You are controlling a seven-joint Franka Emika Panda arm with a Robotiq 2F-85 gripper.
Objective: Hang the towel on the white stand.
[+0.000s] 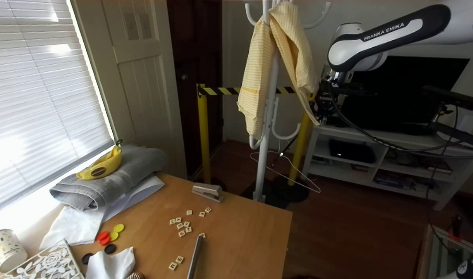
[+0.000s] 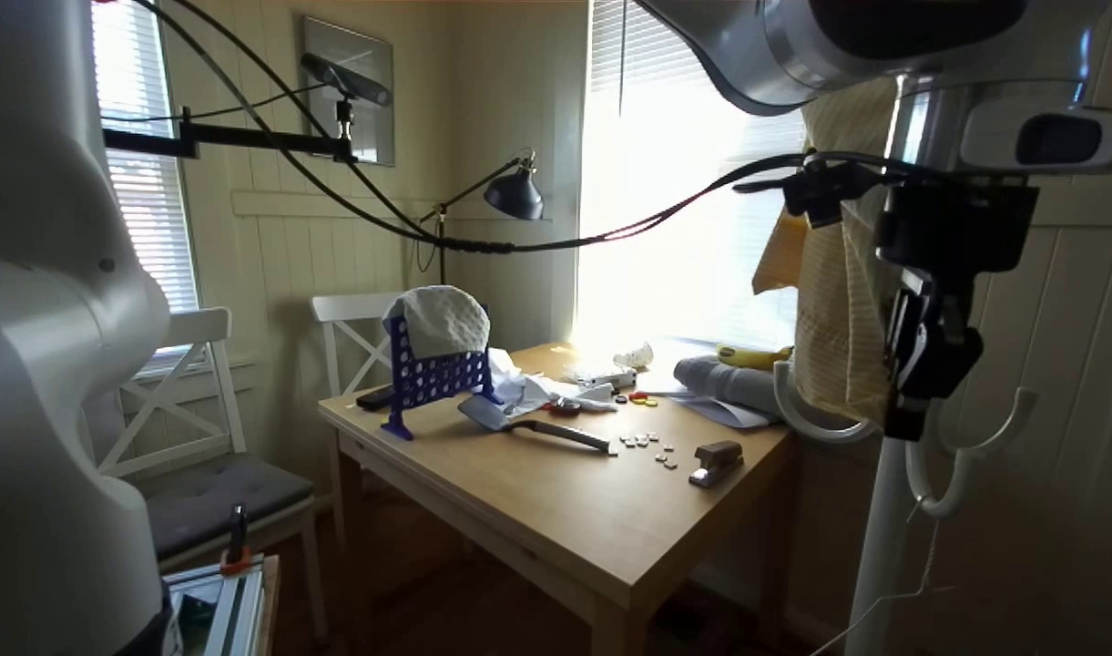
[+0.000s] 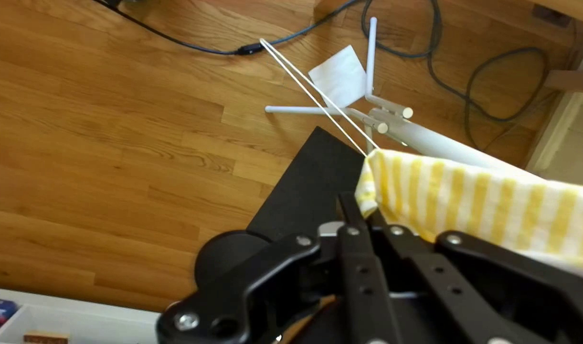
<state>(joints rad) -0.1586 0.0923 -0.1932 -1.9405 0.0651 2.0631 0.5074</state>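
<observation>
The yellow-and-white striped towel is draped over the upper part of the white stand, with one part hanging on each side of the pole. My gripper is beside the stand, shut on the towel's lower corner. In the wrist view the towel stretches right from the fingertips, with a folded corner between them. The stand's pole and feet show below it. In an exterior view the towel hangs behind the gripper, beside the stand; the arm hides its top.
White hooks stick out from the stand, and a wire hanger hangs from a lower one. A yellow barrier post and a white TV shelf are close by. A wooden table with small items stands near the stand.
</observation>
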